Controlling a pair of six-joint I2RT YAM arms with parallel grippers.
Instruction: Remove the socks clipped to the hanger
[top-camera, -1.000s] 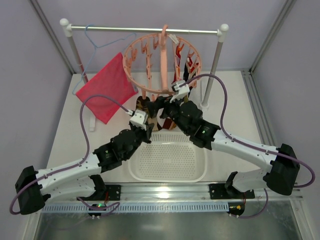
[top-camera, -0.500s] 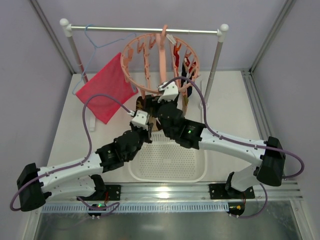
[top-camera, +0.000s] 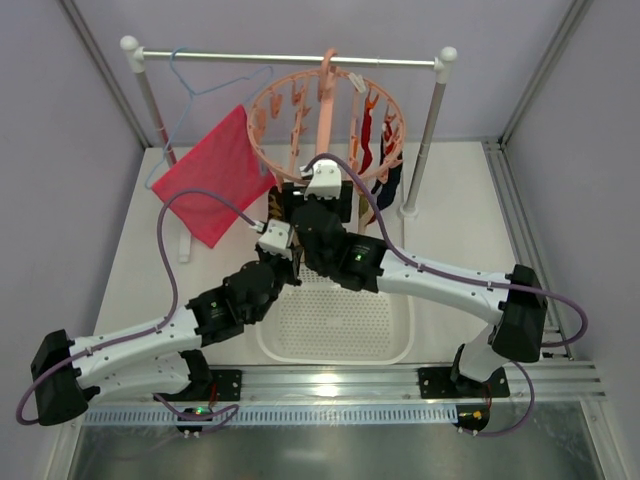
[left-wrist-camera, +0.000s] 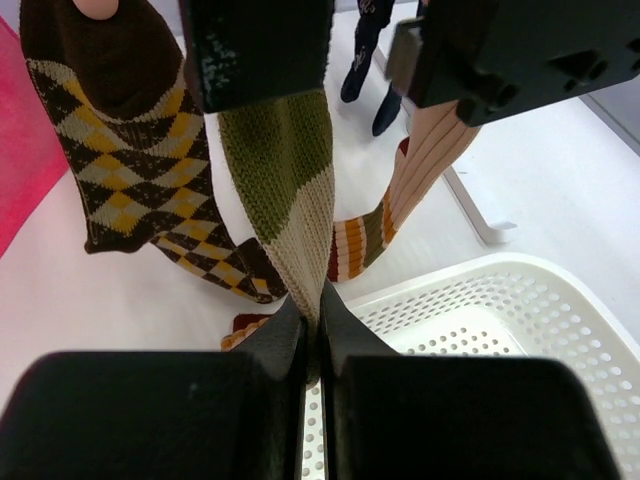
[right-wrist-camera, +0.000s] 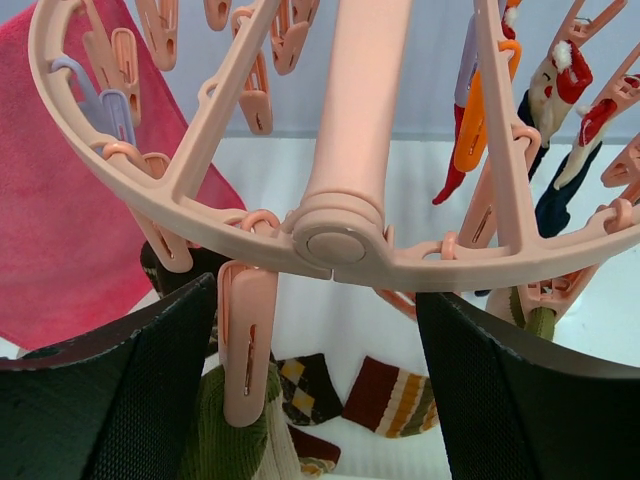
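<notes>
While the left claw (left-wrist-camera: 313, 312) stays pinched shut on the toe end of the green-and-cream sock (left-wrist-camera: 285, 170), the right claw has changed its angle over the last second. It has stayed at the ring's near rim.

Right claw (right-wrist-camera: 315, 340): wide open, gripping nothing. Its fingers stand on either side of a pink clip (right-wrist-camera: 247, 340), and green knit shows just below that clip (probably the same sock the left claw holds, top end).

Hanger: hooked on the rail (top-camera: 290, 60), with the ring tilted toward the arms. It sits a little differently than a second ago; I cannot tell whether it was nudged or is swinging.

Other socks still clipped: diamond-pattern sock (left-wrist-camera: 110, 160) just left of the held one, and dark socks (top-camera: 385, 185) on the ring's far right. The basket (left-wrist-camera: 500, 300) waits on the bench (left-wrist-camera: 120, 310) below.

Reading: one sock is now covered at both ends. The likely next step is for the right claw to squeeze or brace the clip while the left pulls down. Risk: a downward tug drags the whole ring along the rail rather than freeing the sock.
</notes>
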